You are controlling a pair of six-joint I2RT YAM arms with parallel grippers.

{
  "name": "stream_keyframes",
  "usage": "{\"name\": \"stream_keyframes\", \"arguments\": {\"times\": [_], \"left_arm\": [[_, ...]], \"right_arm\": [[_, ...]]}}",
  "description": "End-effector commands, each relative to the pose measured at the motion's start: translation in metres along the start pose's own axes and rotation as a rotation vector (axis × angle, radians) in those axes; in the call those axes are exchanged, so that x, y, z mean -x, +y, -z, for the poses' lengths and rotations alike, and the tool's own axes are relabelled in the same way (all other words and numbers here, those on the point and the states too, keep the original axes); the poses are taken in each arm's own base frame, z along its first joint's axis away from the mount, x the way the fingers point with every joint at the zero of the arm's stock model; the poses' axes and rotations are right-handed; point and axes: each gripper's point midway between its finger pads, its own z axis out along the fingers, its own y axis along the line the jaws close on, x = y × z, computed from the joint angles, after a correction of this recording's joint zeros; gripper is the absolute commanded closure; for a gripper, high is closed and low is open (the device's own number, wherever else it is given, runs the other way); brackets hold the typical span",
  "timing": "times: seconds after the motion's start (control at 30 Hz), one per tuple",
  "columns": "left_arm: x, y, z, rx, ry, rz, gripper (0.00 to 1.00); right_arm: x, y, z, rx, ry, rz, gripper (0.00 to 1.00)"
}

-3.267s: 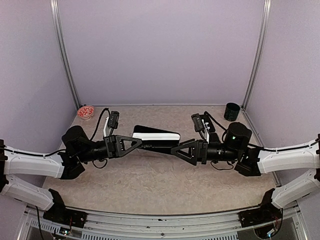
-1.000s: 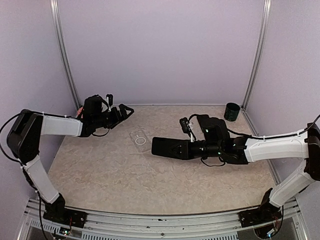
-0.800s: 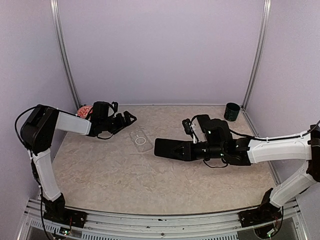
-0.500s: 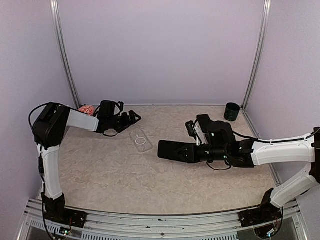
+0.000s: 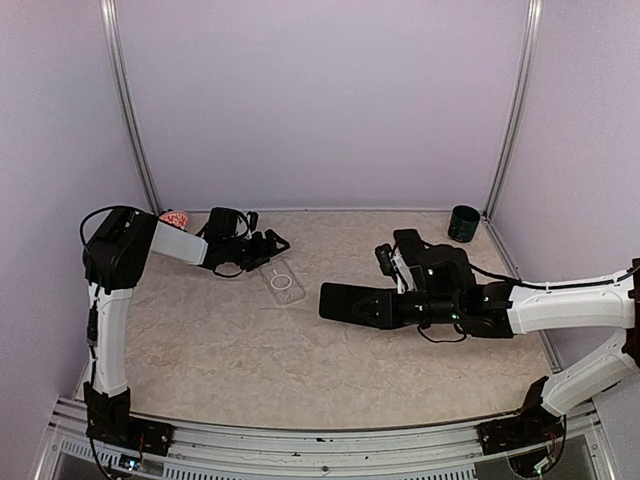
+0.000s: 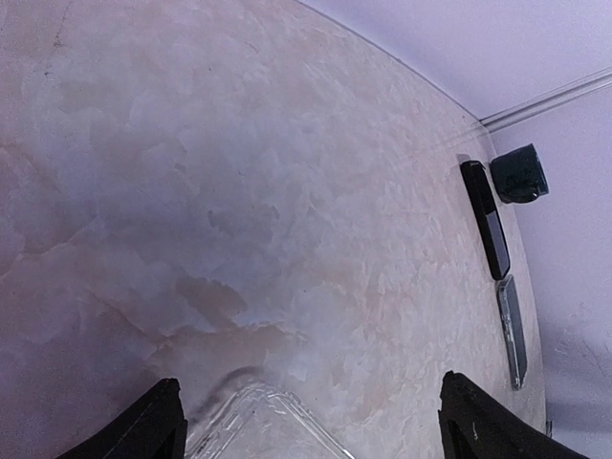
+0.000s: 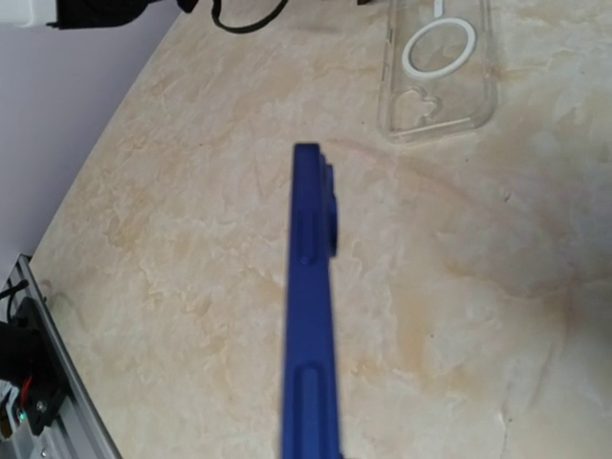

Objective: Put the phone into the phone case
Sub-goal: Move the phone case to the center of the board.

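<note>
We are holding the phone (image 5: 345,300) in the right gripper (image 5: 380,306), whose fingers are clamped on its near end, so that the rest is sticking straight out ahead of the gripper above the table (image 5: 250,370). The right wrist camera is catching it edge-on, a thin blue bar running away from the lens.

The phone case (image 5: 283,281), clear with a white ring on its back, is lying flat on the table. It is sitting ahead of the right gripper, past the phone's free end and off to one side of the line the phone is pointing along. It is near that tip but apart from it.

From above, the case's long axis is running at a slant to the phone's. From the wrist the two look closer to parallel, so we are not fixing the angle.

The left gripper (image 5: 272,243) is the nearer of the two. It is hovering just beside the case's far end with its fingers spread apart and gripping nothing, and one corner of the case is showing low between them in its own camera.

We are judging that the coming move belongs to the left arm. It needs to take the case, bring it over to the phone and match the long axes. The left gripper is placed well to grip the light case, which could slide.
</note>
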Motion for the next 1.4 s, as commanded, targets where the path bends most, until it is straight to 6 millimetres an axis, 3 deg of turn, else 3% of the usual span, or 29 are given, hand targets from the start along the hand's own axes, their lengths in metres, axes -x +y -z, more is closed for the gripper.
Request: {"name": "stream_keyframes", "arguments": {"times": [0.0, 0.37, 0.67, 0.8, 0.97, 1.17, 1.27, 1.37], "left_arm": [[-0.038, 0.003, 0.001, -0.035, 0.095, 0.029, 0.12], [-0.09, -0.045, 0.031, -0.128, 0.107, 0.074, 0.14], [-0.133, -0.072, 0.049, -0.15, 0.115, 0.128, 0.14], [-0.137, -0.08, 0.054, -0.151, 0.107, 0.12, 0.13], [-0.131, -0.071, 0.06, -0.091, 0.075, 0.101, 0.13], [-0.106, -0.067, 0.099, 0.041, -0.066, 0.072, 0.12], [-0.11, -0.079, 0.116, 0.039, -0.075, 0.065, 0.12], [-0.131, -0.098, 0.118, 0.01, -0.022, 0.05, 0.12]], "right_arm": [[0.013, 0.009, 0.008, 0.017, -0.049, 0.015, 1.0], [0.017, 0.005, 0.001, -0.023, -0.032, -0.053, 1.0], [0.014, 0.0, -0.01, -0.02, 0.016, -0.121, 1.0], [0.018, -0.007, -0.006, -0.048, 0.0, -0.122, 1.0], [0.027, -0.033, 0.004, -0.161, -0.049, -0.111, 1.0], [0.038, -0.073, 0.005, -0.261, -0.083, -0.105, 1.0], [0.046, -0.086, 0.0, -0.296, -0.094, -0.093, 1.0], [0.051, -0.102, -0.01, -0.331, -0.078, -0.086, 1.0]]}}
